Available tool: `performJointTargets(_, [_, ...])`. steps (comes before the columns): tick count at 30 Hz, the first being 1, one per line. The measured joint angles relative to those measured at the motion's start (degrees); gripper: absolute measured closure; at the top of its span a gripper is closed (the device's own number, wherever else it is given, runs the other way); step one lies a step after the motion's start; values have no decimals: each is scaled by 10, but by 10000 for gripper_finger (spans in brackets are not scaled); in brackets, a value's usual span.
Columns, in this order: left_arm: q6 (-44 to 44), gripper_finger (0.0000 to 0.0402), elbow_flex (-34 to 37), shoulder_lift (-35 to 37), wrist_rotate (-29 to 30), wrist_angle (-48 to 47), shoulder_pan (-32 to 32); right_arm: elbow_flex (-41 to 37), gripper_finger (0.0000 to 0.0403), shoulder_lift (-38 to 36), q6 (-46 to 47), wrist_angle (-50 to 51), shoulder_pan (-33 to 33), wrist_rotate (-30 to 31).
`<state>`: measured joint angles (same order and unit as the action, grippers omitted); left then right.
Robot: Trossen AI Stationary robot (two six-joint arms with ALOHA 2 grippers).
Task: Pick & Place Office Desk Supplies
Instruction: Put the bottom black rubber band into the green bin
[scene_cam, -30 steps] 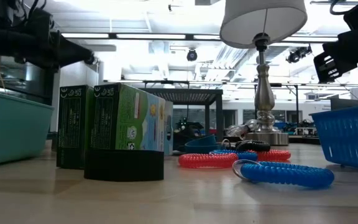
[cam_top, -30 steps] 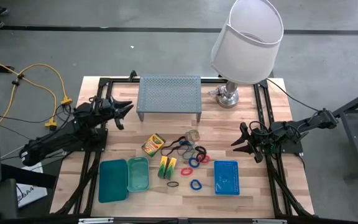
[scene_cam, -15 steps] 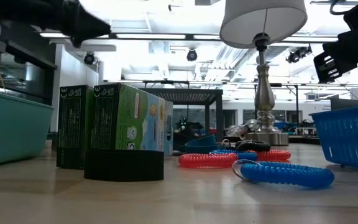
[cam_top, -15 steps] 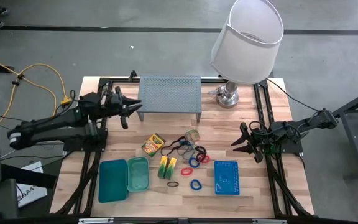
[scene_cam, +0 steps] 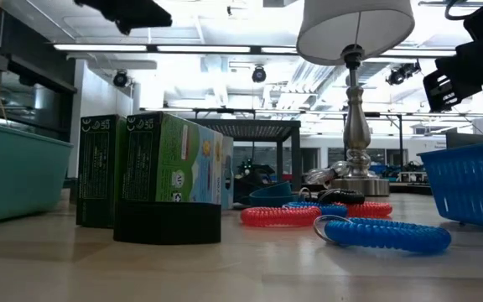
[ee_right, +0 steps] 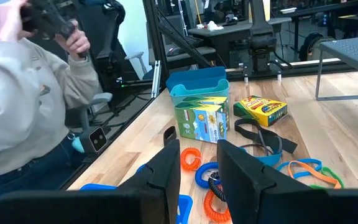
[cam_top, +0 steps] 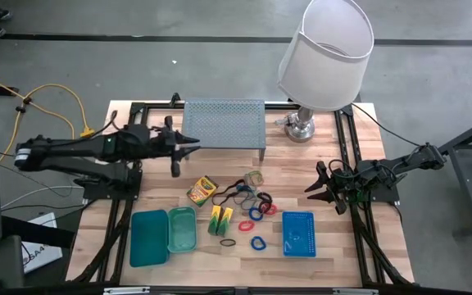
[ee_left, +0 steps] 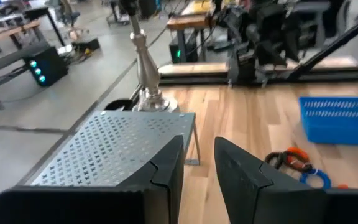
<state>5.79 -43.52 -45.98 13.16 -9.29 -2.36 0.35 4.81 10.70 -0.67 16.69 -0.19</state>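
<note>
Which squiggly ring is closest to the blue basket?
The red coil ring at the pile's right edge, by the back left corner of the blue mesh basket. The other rings are farther away from it.

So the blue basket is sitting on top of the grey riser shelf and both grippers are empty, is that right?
Not quite. The blue basket sits on the table, near its front edge, well away from the grey riser shelf; the high view shows it. The rest holds: the left gripper and right gripper are both empty.
</note>
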Motion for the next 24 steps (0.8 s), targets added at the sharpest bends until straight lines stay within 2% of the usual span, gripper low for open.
performJointTargets(8, [-2,316,-55,-109,20,-2,61,0,309,0,0,0,0,0])
performJointTargets(14, [5,316,-63,-180,30,72,117,0,309,0,0,0,0,0])
performJointTargets(24, [-31,316,-165,-306,84,20,198,0,309,0,0,-1,0,0])
